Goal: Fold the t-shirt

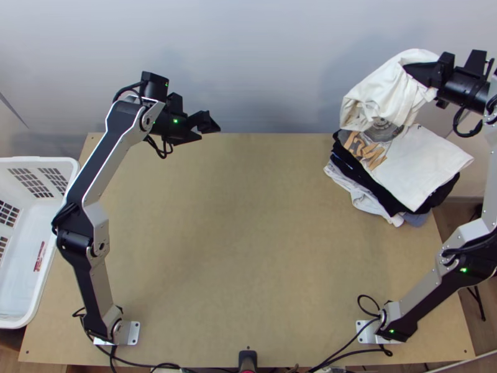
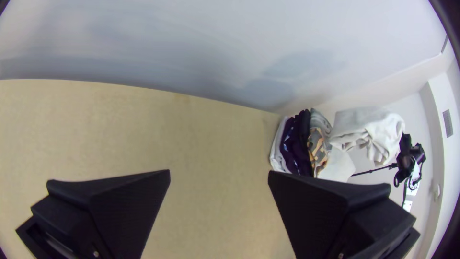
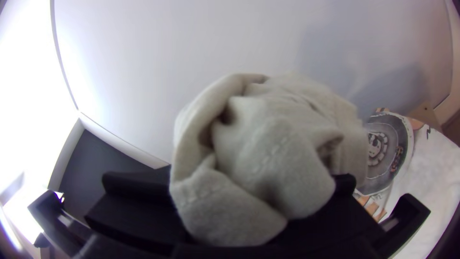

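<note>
One t-shirt (image 1: 386,87) hangs from the right end effector (image 1: 419,71).

A pale wall (image 1: 248,56), softly shadowed, rises beyond the wooden bench (image 1: 248,248), with brown floor (image 1: 458,219) to the bench's right.

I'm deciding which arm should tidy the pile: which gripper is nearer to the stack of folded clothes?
The right. The right gripper is just past the stack, holding bunched white cloth; the left gripper is open, well to the stack's left.
</note>
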`<state>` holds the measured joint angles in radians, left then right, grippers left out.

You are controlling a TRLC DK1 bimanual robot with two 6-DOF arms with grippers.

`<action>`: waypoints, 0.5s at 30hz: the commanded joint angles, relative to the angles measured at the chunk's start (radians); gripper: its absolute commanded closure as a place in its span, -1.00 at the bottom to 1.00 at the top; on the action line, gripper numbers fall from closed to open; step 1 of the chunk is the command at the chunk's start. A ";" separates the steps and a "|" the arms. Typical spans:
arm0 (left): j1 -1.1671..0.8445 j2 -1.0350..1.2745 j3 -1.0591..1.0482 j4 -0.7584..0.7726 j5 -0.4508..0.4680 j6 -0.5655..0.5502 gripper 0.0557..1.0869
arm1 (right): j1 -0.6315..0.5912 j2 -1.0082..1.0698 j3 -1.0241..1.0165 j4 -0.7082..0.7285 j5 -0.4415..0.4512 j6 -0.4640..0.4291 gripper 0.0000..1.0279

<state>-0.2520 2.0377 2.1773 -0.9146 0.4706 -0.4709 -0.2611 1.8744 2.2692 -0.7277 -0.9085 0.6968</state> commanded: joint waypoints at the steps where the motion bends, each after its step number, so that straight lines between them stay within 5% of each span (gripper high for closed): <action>1: 0.002 0.001 -0.001 0.003 0.000 -0.002 -0.93 | -0.070 0.026 0.006 -0.001 -0.020 0.006 0.95; 15: 0.017 -0.001 0.003 0.013 0.000 0.000 -0.93 | -0.098 0.026 -0.143 -0.050 -0.020 -0.076 0.94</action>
<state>-0.2401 2.0377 2.1777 -0.9089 0.4706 -0.4717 -0.3355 1.9076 2.2120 -0.7437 -0.9272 0.6708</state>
